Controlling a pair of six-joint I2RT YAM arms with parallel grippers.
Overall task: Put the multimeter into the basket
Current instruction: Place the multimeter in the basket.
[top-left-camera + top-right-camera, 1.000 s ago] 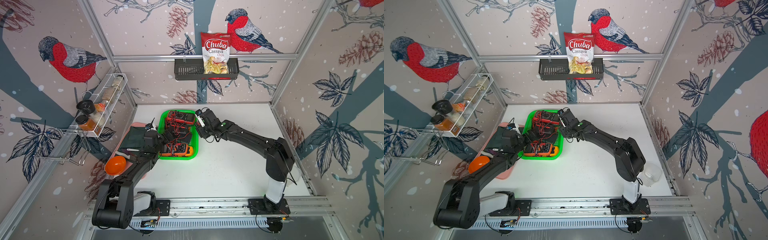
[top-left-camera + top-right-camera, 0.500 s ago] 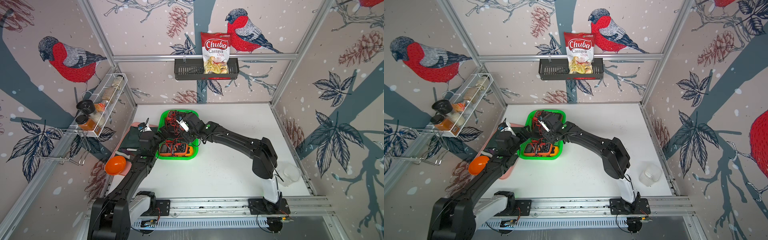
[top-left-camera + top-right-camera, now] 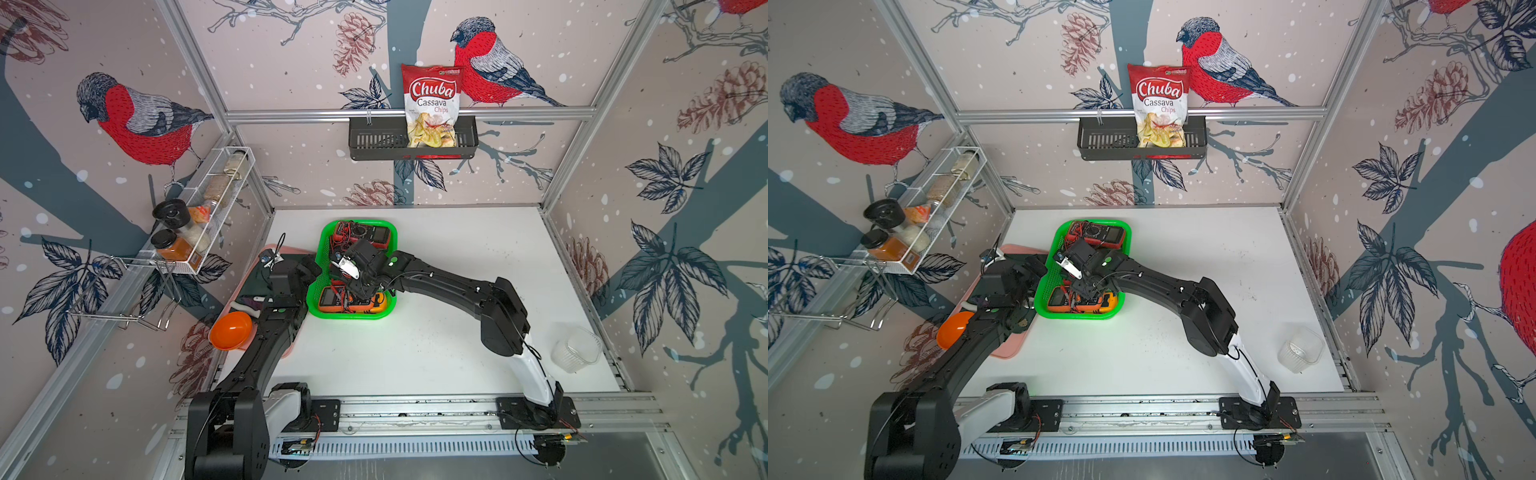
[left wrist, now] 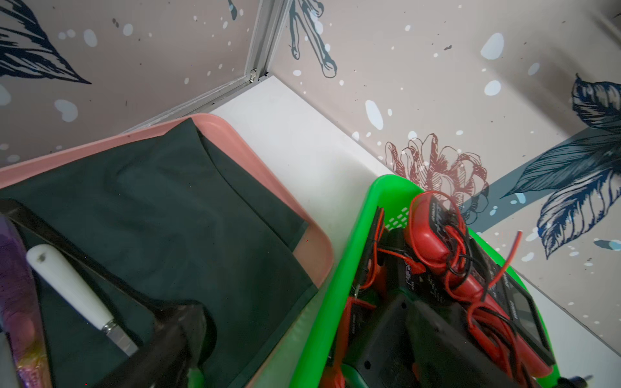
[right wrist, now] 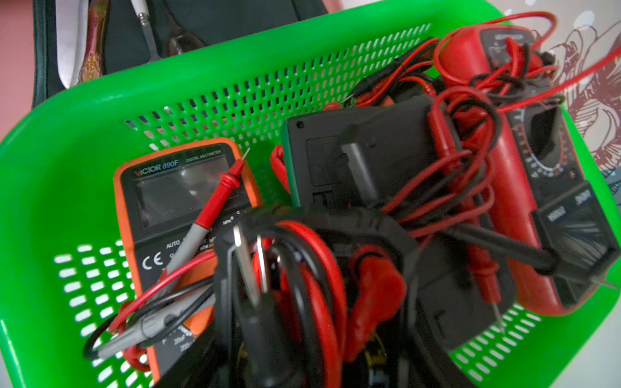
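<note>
At frame centre, above the bright green perforated plastic basket [image 3: 349, 314], my right gripper [image 3: 358, 289] pinches a lead-wrapped black multimeter [image 5: 336, 215], whose loose leads could snag on release.

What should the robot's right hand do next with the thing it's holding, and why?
Probably lower a little and open the right gripper. It seems to hold a lead-wrapped multimeter directly above the green basket, just over the orange multimeter already lying inside. Letting go there should drop it in the basket rather than on the table.
</note>
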